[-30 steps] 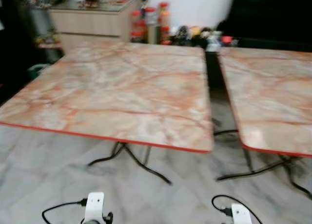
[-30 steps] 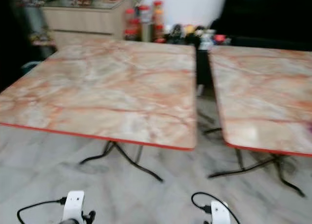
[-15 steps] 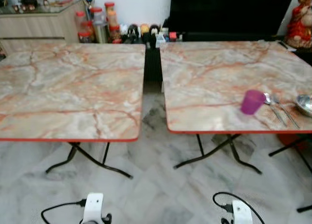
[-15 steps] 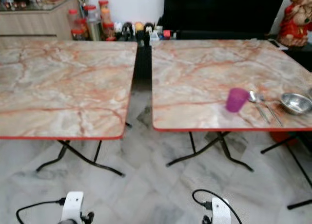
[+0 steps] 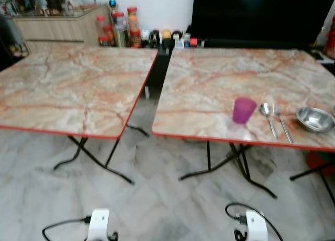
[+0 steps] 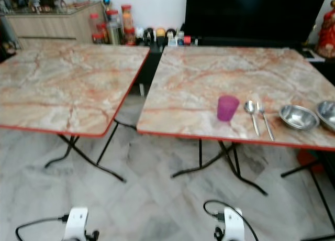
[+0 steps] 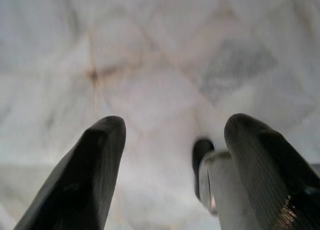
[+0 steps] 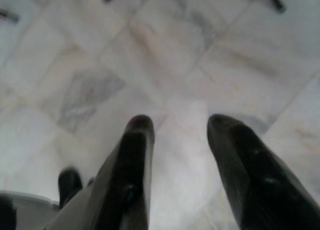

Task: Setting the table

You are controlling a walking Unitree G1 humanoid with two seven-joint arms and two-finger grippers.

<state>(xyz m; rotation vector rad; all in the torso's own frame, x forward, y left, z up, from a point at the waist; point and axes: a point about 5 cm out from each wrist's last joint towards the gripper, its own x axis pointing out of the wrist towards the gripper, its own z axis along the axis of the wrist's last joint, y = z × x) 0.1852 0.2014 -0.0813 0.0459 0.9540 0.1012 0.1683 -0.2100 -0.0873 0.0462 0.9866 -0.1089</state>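
As view pans right: second steel bowl newly visible, both claws spread, moving.

The second steel bowl gets chopped off by the right edge in the right eye view, so you only see part of its rim. The right desk runs out of frame on that side too, and the left desk loses its left corner. The jars and bottles along the back wall are way too small and soft to read (labels are mush). Both arms are cut off at the bottom edge, just white wrist housings poking in.
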